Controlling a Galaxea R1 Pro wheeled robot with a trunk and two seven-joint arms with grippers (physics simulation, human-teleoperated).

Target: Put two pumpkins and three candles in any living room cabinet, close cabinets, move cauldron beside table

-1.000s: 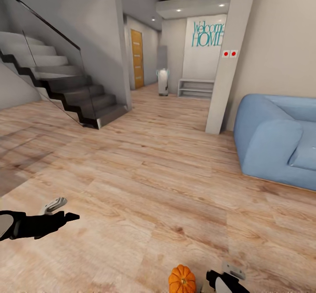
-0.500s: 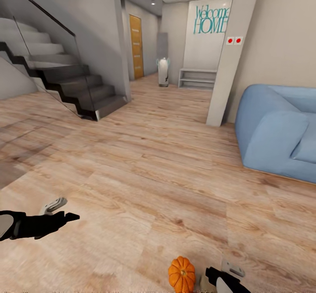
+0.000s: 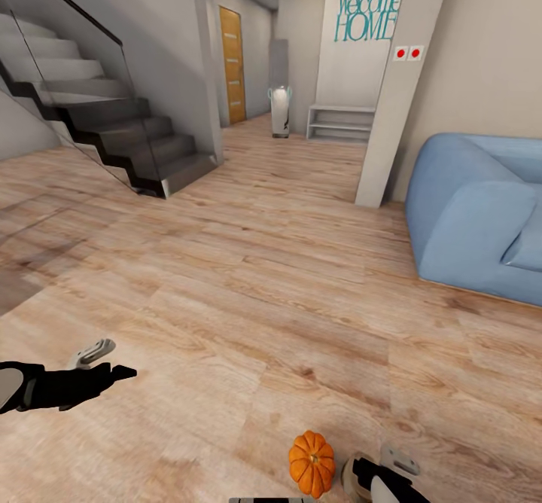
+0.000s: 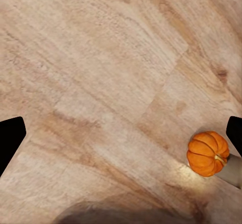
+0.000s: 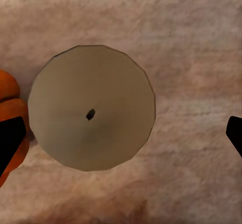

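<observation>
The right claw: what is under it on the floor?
A cream candle stands on the wooden floor right below the right claw, beside an orange pumpkin. The candle's sides and the floor beneath it are hidden.

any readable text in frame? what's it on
"Welcome HOME": teal lettering in two lines on the white wall panel at the end of the hallway, head view.
The two red buttons on the pillar carry no legible marking.
Nothing to read on the pumpkin, candle or sofa.
</observation>
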